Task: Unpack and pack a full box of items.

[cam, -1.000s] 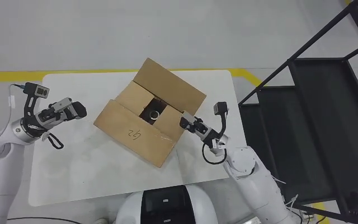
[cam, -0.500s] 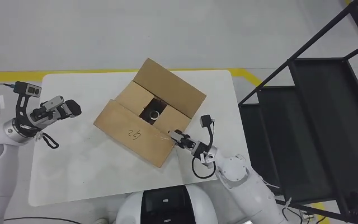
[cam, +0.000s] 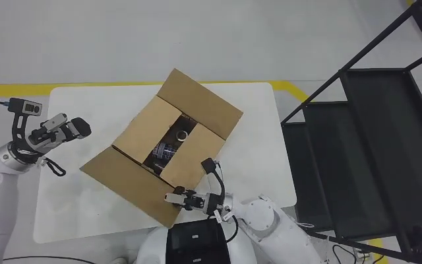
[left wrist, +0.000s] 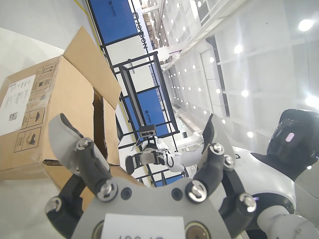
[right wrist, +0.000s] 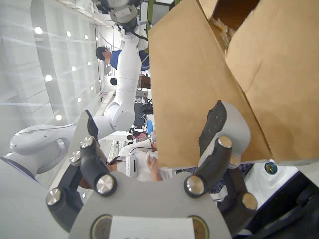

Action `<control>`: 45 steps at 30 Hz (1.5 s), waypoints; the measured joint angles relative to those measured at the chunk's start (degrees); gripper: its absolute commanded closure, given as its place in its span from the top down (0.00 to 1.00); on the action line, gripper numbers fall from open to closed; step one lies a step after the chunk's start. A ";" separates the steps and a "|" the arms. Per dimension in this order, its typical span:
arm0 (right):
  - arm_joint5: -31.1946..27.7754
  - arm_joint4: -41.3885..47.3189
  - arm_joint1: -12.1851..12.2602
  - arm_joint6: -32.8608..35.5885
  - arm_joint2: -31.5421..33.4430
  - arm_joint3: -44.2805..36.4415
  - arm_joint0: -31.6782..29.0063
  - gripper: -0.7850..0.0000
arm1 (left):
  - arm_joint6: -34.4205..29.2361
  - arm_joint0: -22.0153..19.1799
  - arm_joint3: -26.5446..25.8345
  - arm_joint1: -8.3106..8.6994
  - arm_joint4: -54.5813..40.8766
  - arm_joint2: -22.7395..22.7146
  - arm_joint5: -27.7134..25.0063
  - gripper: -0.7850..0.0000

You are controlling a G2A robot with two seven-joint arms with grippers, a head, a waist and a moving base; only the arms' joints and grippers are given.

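Cardboard box (cam: 198, 119) at mid worktop (cam: 257, 119), its near flap (cam: 125, 175) now swung open.
Right gripper (cam: 175, 197), jaws apart, has moved to the flap's near edge; left gripper (cam: 80, 127), jaws apart too, has drifted left.

Bright — ceiling lamps (left wrist: 305, 25) glare, wrist-cam edges warped.

Glossy white shells are covering both arms (cam: 264, 218). The left gripper (left wrist: 135, 123) and right gripper (right wrist: 153, 111) are each showing a grey plate (right wrist: 149, 207), silver screws (right wrist: 104, 184), black links (right wrist: 214, 160) and pale fingers (right wrist: 235, 125) with ribbed black pads (right wrist: 211, 123). Black cables (cam: 58, 167) are looping at the wrists.
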 measured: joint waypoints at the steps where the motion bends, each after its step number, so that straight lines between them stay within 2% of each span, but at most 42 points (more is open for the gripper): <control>1: 0.44 -0.53 -0.06 -0.11 -0.72 0.45 0.24 1.00 | -0.05 0.13 0.07 0.00 -0.08 -0.14 -0.07 1.00; 9: 4.15 -6.29 0.05 -1.98 -3.63 0.96 0.16 1.00 | -0.32 0.83 0.69 0.00 -0.67 -0.99 -0.30 1.00; 15: 7.06 -12.13 0.65 -4.53 -3.84 -0.81 -1.93 1.00 | -0.26 0.82 0.73 -0.10 -0.97 -1.09 -0.30 1.00; 23: 9.52 -14.13 1.26 -7.27 -2.57 -2.95 -3.49 1.00 | -0.47 0.55 0.48 -0.26 -1.14 -0.78 -0.22 1.00; 35: 11.20 -11.75 2.28 -9.04 1.76 -7.55 -5.69 1.00 | -1.20 -0.04 -0.02 -0.50 -2.56 -0.54 0.34 1.00; 40: 10.53 -6.23 2.60 -4.85 1.78 -10.25 -6.58 1.00 | -1.54 -0.09 0.10 -0.58 -2.98 -0.55 0.32 1.00; 45: 10.60 -4.99 2.33 -4.59 -0.67 -8.63 -5.36 1.00 | -1.96 0.15 0.57 -0.69 -3.53 -0.56 0.11 1.00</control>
